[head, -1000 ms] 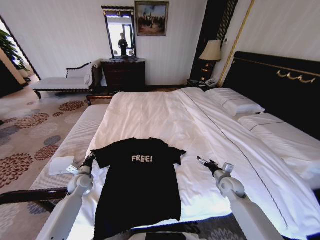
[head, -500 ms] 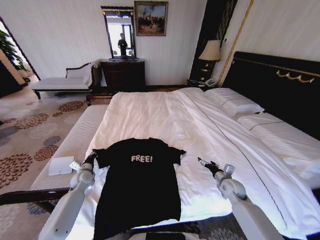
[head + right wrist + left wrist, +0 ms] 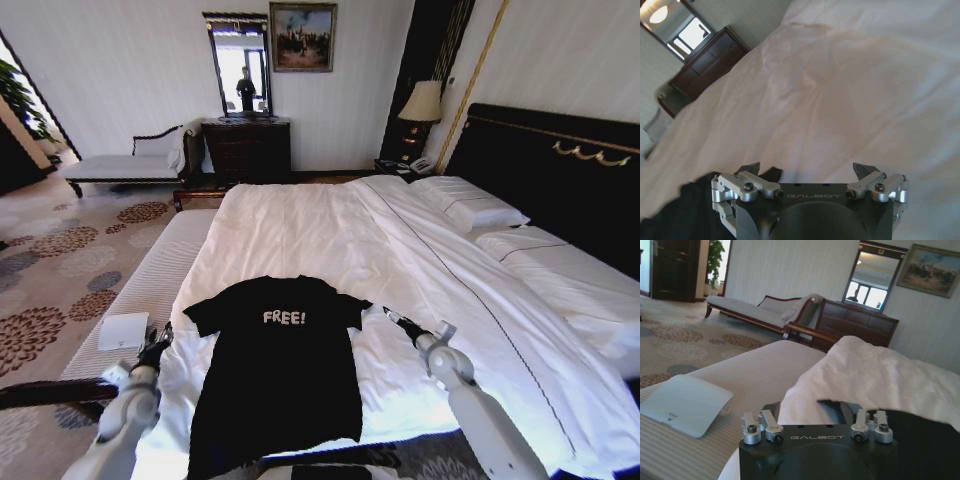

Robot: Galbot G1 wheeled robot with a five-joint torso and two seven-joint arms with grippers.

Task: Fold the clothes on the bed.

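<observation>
Right gripper (image 3: 391,316), jaws spread wide and empty, hovers at three o'clock of the black "FREE!" T-shirt (image 3: 280,370), which lies flat and unfolded on the bed (image 3: 330,230), the left gripper (image 3: 160,338) open at nine o'clock.

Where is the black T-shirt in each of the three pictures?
Head view: the black T-shirt lies flat, low and centre, on the bed.
Left wrist view: its dark cloth shows at lower right.
Right wrist view: a dark corner at lower left.
Shared landmark: the dark wooden dresser.
</observation>
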